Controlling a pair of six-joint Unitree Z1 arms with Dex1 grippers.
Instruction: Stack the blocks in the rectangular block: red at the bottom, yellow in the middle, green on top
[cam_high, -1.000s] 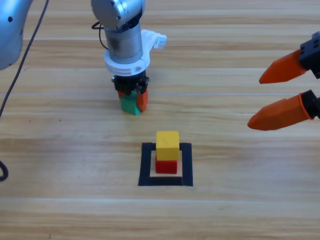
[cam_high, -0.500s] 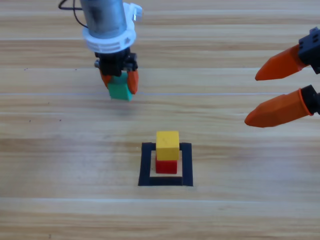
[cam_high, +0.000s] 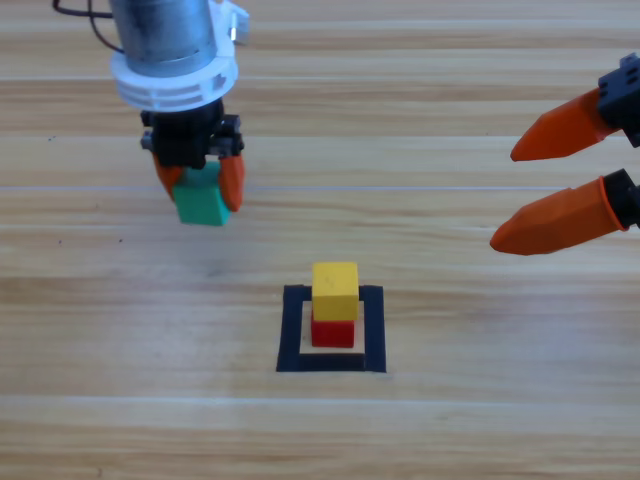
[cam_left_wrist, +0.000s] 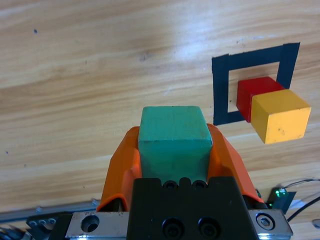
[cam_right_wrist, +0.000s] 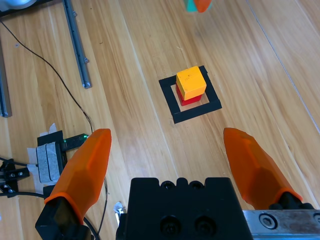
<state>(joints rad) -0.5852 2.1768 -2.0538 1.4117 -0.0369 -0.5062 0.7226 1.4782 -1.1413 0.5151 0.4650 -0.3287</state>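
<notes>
We noted left pincer (cam_high: 200, 180) pinching green cube (cam_high: 201, 202) above the surface (cam_high: 100, 400), yellow cube (cam_high: 335, 290) atop red cube (cam_high: 333, 332) inside taped square (cam_high: 290, 340), right pincer (cam_high: 555, 180) spread, waiting at the edge.

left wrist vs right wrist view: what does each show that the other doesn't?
Only the left wrist view: the whole green cube clamped in the left gripper, filling the foreground. Only the right wrist view: the right gripper open and empty. Both: the yellow cube stacked on the red cube inside the black tape square.
</notes>
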